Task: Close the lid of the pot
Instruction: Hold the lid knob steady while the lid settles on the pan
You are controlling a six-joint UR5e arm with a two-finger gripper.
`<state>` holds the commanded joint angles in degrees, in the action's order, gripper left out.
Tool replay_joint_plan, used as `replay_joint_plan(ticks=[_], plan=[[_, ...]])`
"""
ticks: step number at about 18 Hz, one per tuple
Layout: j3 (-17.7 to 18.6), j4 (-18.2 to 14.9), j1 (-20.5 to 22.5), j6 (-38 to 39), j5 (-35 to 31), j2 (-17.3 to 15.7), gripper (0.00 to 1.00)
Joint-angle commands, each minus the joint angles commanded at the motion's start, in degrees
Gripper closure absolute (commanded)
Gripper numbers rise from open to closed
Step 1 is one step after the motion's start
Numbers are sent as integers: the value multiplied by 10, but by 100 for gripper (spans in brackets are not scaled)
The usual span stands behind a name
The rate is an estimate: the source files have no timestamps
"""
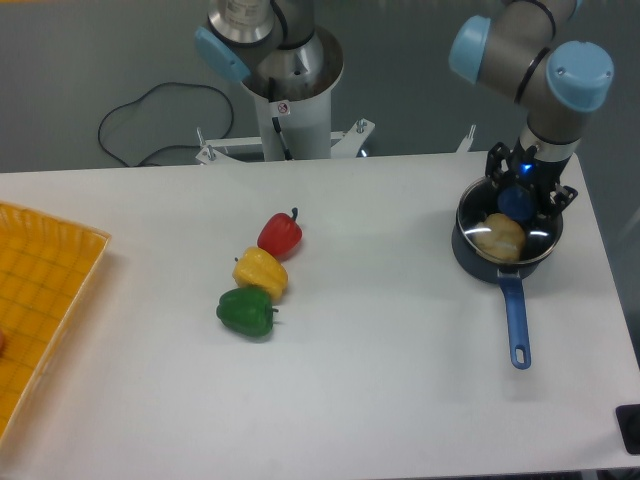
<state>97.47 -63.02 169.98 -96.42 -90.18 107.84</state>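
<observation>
nearest you, the pot (503, 240) handle runs toward 6 o'clock, its end well short of the table (380, 400) front edge. the pot sits near the right edge, at about 3 o'clock from the peppers (259, 274), which lie well apart from it. the lid (508, 220) appears to rest on the pot rim, something pale showing under the glass. the gripper (517, 196) stands straight over the lid's blue knob, fingers either side; you cannot tell whether they grip it or have let go. judged so, the way out is straight up, with open room there.
</observation>
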Motion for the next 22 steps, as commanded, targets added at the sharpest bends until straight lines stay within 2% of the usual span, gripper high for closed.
replay_joint_plan(ticks=[19,22], plan=[[6,5,1,-1,0,3,38],[13,22,2,-2,0,3,38]])
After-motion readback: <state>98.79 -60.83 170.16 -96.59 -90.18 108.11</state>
